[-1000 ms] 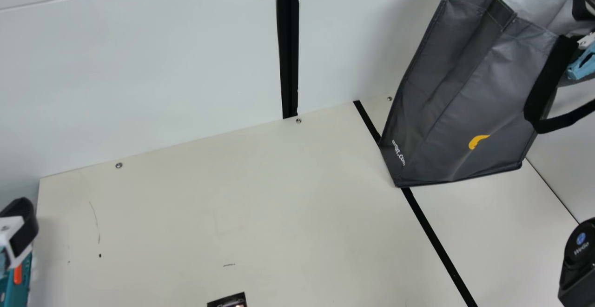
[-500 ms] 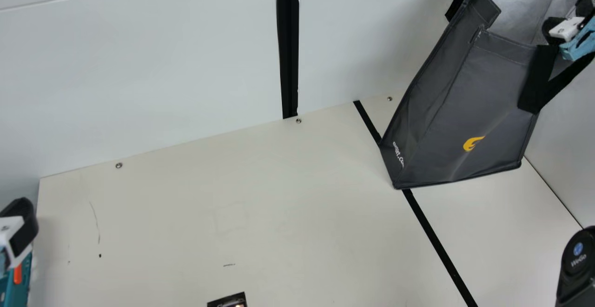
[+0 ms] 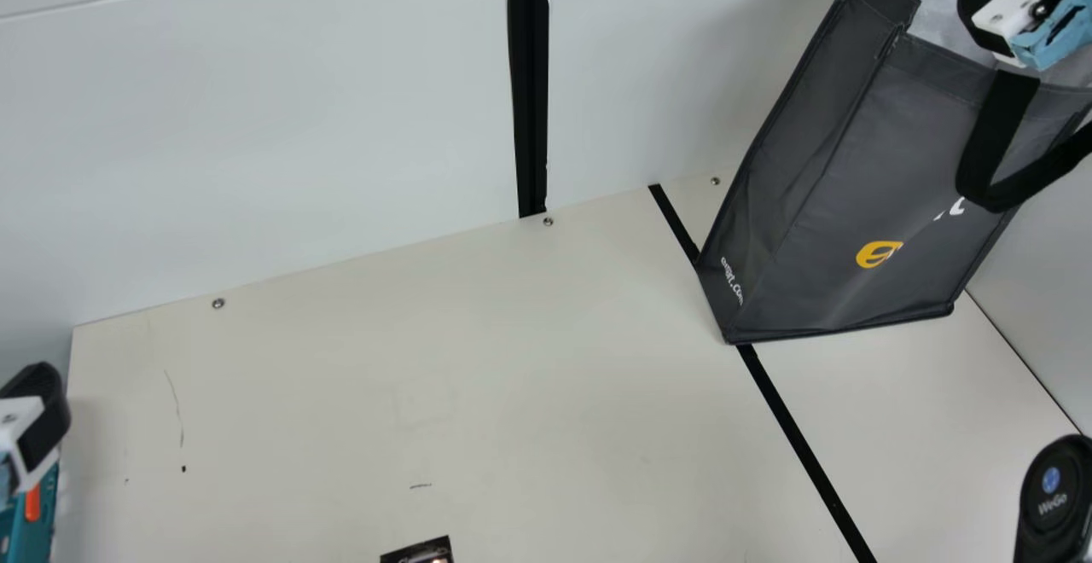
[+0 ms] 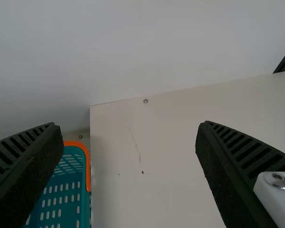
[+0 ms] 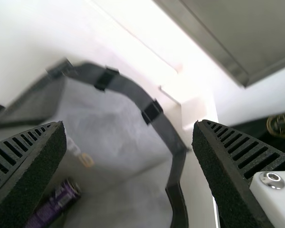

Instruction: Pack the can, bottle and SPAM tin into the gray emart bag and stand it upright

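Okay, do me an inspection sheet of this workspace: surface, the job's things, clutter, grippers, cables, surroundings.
Surface: cream table, lightly scuffed, crossed by a black stripe.
Job's things: gray bag on its base, mouth open; inside, a purple item, can or bottle unclear.
Clutter: teal basket with orange rim; dark printed piece on the table.
Grippers: left gripper open, empty; right gripper open at the bag's mouth.
Cables: nothing seen.
Surroundings: pale walls.

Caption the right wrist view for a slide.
Open right gripper above the gray bag, a purple can inside.
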Controlling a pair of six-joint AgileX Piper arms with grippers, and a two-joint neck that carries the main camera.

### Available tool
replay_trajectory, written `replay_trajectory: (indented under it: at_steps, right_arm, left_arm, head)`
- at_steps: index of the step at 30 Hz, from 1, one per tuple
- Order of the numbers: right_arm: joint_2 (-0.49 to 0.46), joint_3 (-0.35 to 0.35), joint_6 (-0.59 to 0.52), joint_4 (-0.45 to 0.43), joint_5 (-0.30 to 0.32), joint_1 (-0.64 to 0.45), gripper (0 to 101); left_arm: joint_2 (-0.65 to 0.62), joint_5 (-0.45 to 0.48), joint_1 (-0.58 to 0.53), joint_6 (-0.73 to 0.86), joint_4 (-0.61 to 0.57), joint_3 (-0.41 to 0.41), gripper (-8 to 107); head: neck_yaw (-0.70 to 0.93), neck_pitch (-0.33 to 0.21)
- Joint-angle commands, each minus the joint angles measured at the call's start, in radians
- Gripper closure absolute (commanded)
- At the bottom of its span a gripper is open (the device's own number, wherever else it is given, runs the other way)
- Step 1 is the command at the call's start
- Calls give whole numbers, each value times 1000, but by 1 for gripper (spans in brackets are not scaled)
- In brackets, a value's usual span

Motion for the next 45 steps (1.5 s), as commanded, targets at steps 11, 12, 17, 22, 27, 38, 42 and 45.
replay_trajectory:
  at_steps: [11,12,17,22,27,38,42,45]
  right_arm:
    - [-33,-2,-3,21,-2,115,6]
    - [-36,2,-2,23,-2,128,6]
    - [-59,36,0,23,-2,204,6]
    - [-86,90,11,15,-2,292,6]
    - [-109,149,32,11,-2,380,6]
    - [-138,242,173,39,-2,499,6]
    - [-170,326,237,54,-26,530,6]
    - [-203,409,285,64,-57,553,6]
  left_arm:
    - [0,0,0,0,0,0,9]
    - [0,0,0,0,0,0,9]
    - [0,0,0,0,0,0,9]
    - [0,0,0,0,0,0,9]
    - [0,0,0,0,0,0,9]
    - [0,0,0,0,0,0,9]
    - [0,0,0,0,0,0,9]
    - [0,0,0,0,0,0,9]
  head:
    - [-1,-23]
    - [-1,-23]
    - [-1,-23]
    - [-1,-23]
    - [-1,-23]
    - [-1,-23]
    - [-1,-23]
    - [-1,-23]
